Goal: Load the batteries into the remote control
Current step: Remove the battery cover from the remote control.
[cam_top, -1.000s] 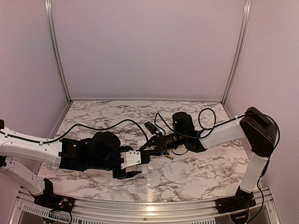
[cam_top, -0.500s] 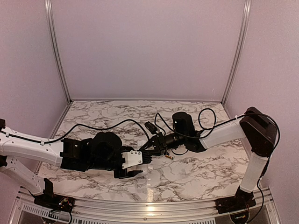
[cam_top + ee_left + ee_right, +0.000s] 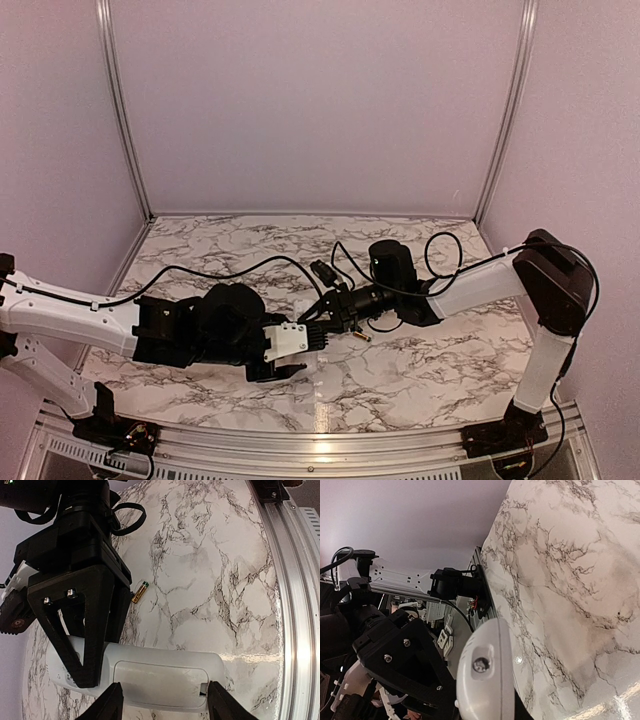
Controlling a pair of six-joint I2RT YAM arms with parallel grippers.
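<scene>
The remote control (image 3: 150, 655) is pinched by the right gripper (image 3: 85, 680); the left gripper's (image 3: 164, 696) hold cannot be told. The lid (image 3: 160, 680) is shown only in the left wrist view.

The left arm (image 3: 60, 310) and right arm (image 3: 480, 283) wear white shells, black joints, looping black cables.

Soft, even light is falling from overhead, leaving the walls (image 3: 320, 100) pinkish and shadows faint. Glare is shining on the marble table (image 3: 420, 370) by the front edge in every view. The wrist views are bending at their edges, and the remote control (image 3: 485, 680) is looming slightly soft
</scene>
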